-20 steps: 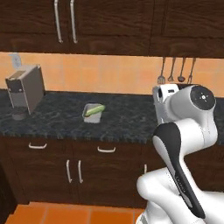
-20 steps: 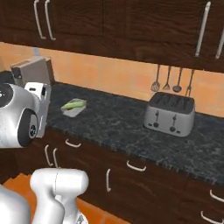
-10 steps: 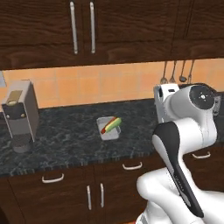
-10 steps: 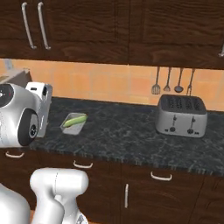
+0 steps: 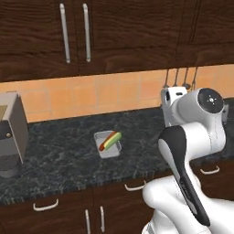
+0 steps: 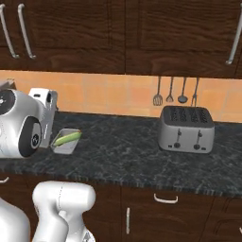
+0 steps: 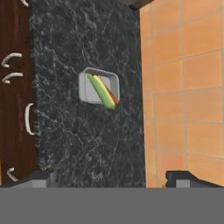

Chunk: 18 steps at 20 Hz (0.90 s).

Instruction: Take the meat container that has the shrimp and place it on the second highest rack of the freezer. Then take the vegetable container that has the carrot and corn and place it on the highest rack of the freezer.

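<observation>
- The worktop (image 5: 68, 155) carries a vegetable tray (image 5: 109, 144) of corn (image 7: 101, 92) and carrot (image 7: 109, 91); taking it first would break the order.
- The tool (image 7: 111, 177) hangs open and empty, well apart from it; a shallow pinch could tip it.

Base has driven on along the counter (image 5: 64, 169); both base views have shifted with it. Vegetable container (image 5: 108, 144) with the carrot and corn (image 5: 110, 140) now sits nearer the middle of the left base view, closer to the arm. Coffee machine (image 5: 11, 132) has slid to that view's left edge. Toaster (image 6: 185, 128) is still right of centre in the right base view.
</observation>
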Motion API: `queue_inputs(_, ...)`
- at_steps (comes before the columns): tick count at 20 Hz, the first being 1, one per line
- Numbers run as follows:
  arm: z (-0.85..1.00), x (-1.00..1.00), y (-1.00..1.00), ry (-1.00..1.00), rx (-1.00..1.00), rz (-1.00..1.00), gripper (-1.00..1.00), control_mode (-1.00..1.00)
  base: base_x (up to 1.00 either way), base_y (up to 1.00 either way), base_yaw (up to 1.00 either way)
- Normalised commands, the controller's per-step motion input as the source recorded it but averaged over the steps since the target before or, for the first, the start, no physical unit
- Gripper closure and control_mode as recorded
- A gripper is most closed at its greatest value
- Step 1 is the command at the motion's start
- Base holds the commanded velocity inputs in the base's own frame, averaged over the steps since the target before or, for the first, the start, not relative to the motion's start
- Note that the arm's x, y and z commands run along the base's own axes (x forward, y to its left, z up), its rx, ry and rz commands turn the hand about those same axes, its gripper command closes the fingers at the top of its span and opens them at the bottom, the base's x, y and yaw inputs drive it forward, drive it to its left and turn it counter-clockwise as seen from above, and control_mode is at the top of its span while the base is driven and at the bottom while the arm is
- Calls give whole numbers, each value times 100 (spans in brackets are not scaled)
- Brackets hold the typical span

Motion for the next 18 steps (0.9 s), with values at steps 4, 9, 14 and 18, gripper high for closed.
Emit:
queue_inputs(4, 0, 0, 0, 0, 0, 0, -100, 100, 62, -8, -7)
queue_inputs(9, 0, 0, 0, 0, 0, 0, -100, 100, 9, -39, 15)
queue_inputs(14, 0, 0, 0, 0, 0, 0, -100, 100, 1, -18, 11)
queue_inputs(18, -16, 0, 40, 2, -3, 0, -100, -100, 0, 2, 0)
